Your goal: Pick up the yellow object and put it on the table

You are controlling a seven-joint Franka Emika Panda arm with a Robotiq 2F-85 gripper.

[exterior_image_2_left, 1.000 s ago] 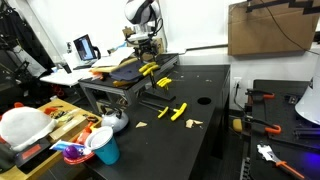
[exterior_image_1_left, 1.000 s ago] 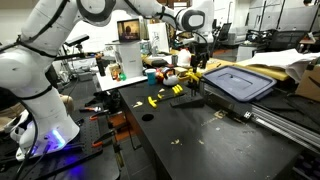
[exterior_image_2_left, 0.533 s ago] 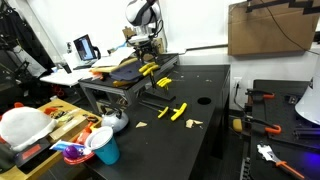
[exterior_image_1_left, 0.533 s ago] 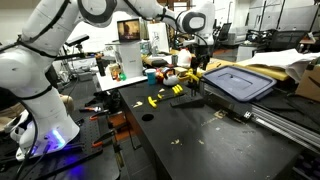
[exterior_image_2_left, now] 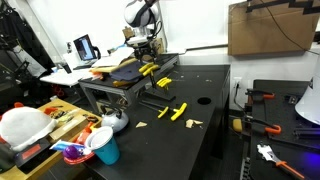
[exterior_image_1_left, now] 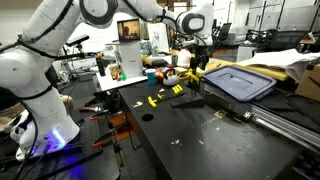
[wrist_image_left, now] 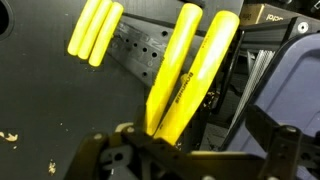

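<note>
1. While the gripper (wrist_image_left: 190, 152) hangs with its jaws spread wide and nothing between them, I read this as the line-up before the grab. The yellow object (wrist_image_left: 203, 80) lies right beneath it, its handle running from 1 o'clock to 7 o'clock in the wrist view.
2. It rests on the raised stand (exterior_image_2_left: 118, 86), not on the table (exterior_image_1_left: 200, 140), so it must be lifted off and carried down. I cannot make out its dark shaft from here.
3. A second yellow bar (wrist_image_left: 172, 60) lies just beside it at 9 o'clock, perhaps touching. I judge the jaws must straddle one bar alone or they may pinch both.
4. A grey lid (wrist_image_left: 292, 95) sits close at 3 o'clock, which leaves little room for a finger on that side.
5. Three smaller yellow pieces (wrist_image_left: 95, 30) lie at 10 o'clock, well apart from the handle.
6. In an exterior view the table runs bare toward 6 o'clock from the gripper. I would set down clear of the round hole (exterior_image_1_left: 147, 117) and away from the table's edge.
</note>
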